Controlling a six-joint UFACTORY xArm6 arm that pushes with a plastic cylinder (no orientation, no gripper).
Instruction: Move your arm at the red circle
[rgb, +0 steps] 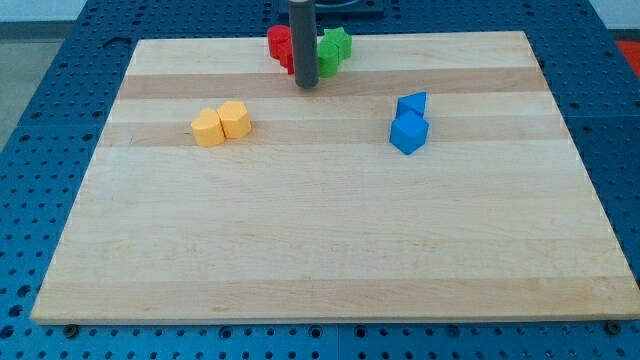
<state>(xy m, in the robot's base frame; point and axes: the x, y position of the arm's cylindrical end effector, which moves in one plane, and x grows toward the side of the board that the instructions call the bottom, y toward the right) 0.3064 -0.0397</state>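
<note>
One red circle (278, 42), round, heading perhaps indiscernible, my tip (305, 84) just beside

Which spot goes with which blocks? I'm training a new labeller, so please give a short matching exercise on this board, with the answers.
Things:
1. yellow blocks
2. blue blocks
3. red blocks
4. my tip

Places:
A. view's right of centre
B. view's top edge, left of the rod
C. view's left
D. just below the red and green blocks

Pairs: 1-C, 2-A, 3-B, 4-D
</note>
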